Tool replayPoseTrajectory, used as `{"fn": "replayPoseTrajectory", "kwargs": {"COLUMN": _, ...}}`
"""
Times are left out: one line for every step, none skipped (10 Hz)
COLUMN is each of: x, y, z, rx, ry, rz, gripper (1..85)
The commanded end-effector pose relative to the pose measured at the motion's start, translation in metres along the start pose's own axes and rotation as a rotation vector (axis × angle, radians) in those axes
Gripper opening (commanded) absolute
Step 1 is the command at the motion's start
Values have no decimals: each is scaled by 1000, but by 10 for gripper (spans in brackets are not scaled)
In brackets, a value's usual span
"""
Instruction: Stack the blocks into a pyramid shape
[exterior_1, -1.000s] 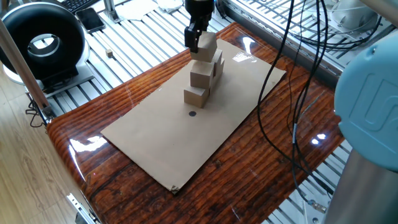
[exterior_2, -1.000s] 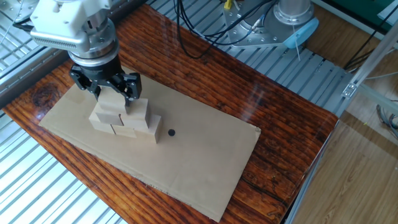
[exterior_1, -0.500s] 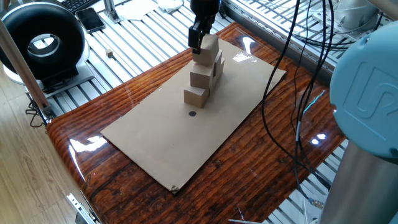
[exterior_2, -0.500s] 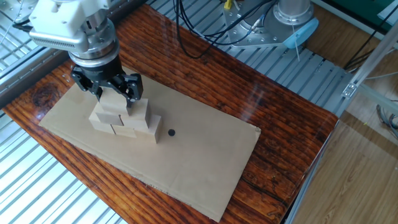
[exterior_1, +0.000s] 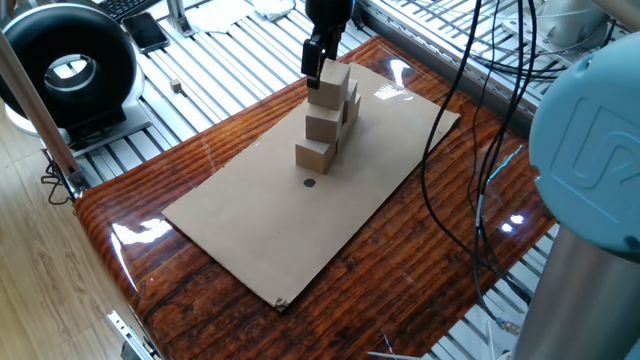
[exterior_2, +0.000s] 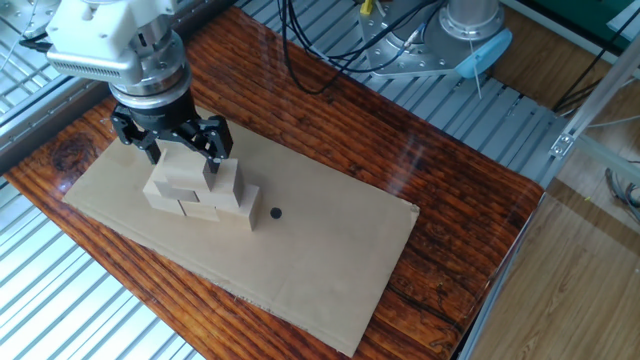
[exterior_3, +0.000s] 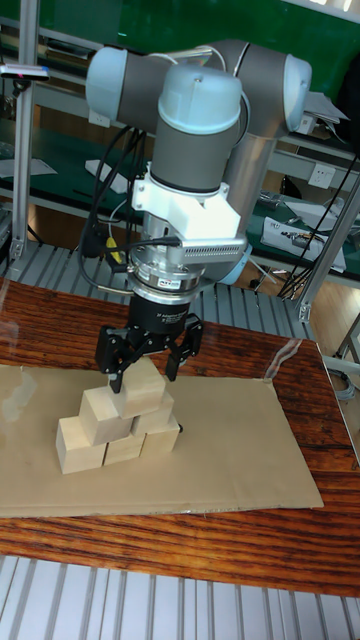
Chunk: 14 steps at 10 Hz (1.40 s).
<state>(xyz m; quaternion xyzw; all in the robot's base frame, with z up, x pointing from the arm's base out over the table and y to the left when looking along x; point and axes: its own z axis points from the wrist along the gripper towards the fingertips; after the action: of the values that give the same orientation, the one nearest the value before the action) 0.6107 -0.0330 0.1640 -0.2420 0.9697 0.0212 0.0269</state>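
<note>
The blocks form a pyramid (exterior_3: 120, 425) on the cardboard sheet (exterior_2: 300, 250): three along the bottom, two above them, and a top block (exterior_2: 176, 170) (exterior_3: 146, 393) (exterior_1: 335, 76) on those. My gripper (exterior_2: 181, 157) (exterior_3: 143, 379) (exterior_1: 321, 68) hangs right over the top block, open, with a finger on each side and a gap between the fingers (exterior_2: 216, 140) and the wood. In one fixed view the stack runs away from the camera, with the nearest bottom block (exterior_1: 315, 154) in front.
A black dot (exterior_2: 276, 212) (exterior_1: 309, 182) marks the cardboard just beside the stack. Black cables (exterior_1: 450, 120) hang over the table's right side. A round black device (exterior_1: 65, 65) and a tiny wooden cube (exterior_1: 176, 87) sit off the table to the left.
The gripper's fingers have spread apart and let go of the top block, which now rests on the two middle blocks. The arm has barely moved.
</note>
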Motion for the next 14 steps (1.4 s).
{"fn": "replayPoseTrajectory", "kwargs": {"x": -3, "y": 1, "z": -1, "rx": -13, "ry": -13, "rz": -4, "gripper": 810}}
{"fn": "replayPoseTrajectory", "kwargs": {"x": -2, "y": 0, "z": -2, "rx": -13, "ry": -13, "rz": -7, "gripper": 823}}
{"fn": "replayPoseTrajectory", "kwargs": {"x": -1, "y": -1, "z": -5, "rx": -10, "ry": -12, "rz": -10, "gripper": 837}}
{"fn": "replayPoseTrajectory", "kwargs": {"x": -1, "y": 1, "z": -10, "rx": -15, "ry": -6, "rz": 2, "gripper": 837}}
{"fn": "replayPoseTrajectory", "kwargs": {"x": 0, "y": 3, "z": -16, "rx": -21, "ry": 2, "rz": 14, "gripper": 840}}
{"fn": "replayPoseTrajectory", "kwargs": {"x": 1, "y": 3, "z": -21, "rx": -21, "ry": 5, "rz": 19, "gripper": 840}}
{"fn": "replayPoseTrajectory", "kwargs": {"x": 2, "y": 3, "z": -22, "rx": -19, "ry": 2, "rz": 26, "gripper": 840}}
{"fn": "replayPoseTrajectory", "kwargs": {"x": 1, "y": 4, "z": -23, "rx": -18, "ry": 0, "rz": 33, "gripper": 830}}
{"fn": "replayPoseTrajectory", "kwargs": {"x": -1, "y": 7, "z": -25, "rx": -19, "ry": -3, "rz": 45, "gripper": 777}}
{"fn": "replayPoseTrajectory", "kwargs": {"x": -3, "y": 7, "z": -27, "rx": 2, "ry": 8, "rz": 59, "gripper": 713}}
{"fn": "replayPoseTrajectory", "kwargs": {"x": -4, "y": 6, "z": -29, "rx": 26, "ry": 18, "rz": 66, "gripper": 653}}
{"fn": "replayPoseTrajectory", "kwargs": {"x": -5, "y": -1, "z": -30, "rx": 61, "ry": 24, "rz": 37, "gripper": 557}}
{"fn": "replayPoseTrajectory", "kwargs": {"x": -7, "y": 1, "z": -30, "rx": 57, "ry": 22, "rz": 43, "gripper": 477}}
{"fn": "replayPoseTrajectory", "kwargs": {"x": -7, "y": 2, "z": -31, "rx": 65, "ry": 26, "rz": 49, "gripper": 353}}
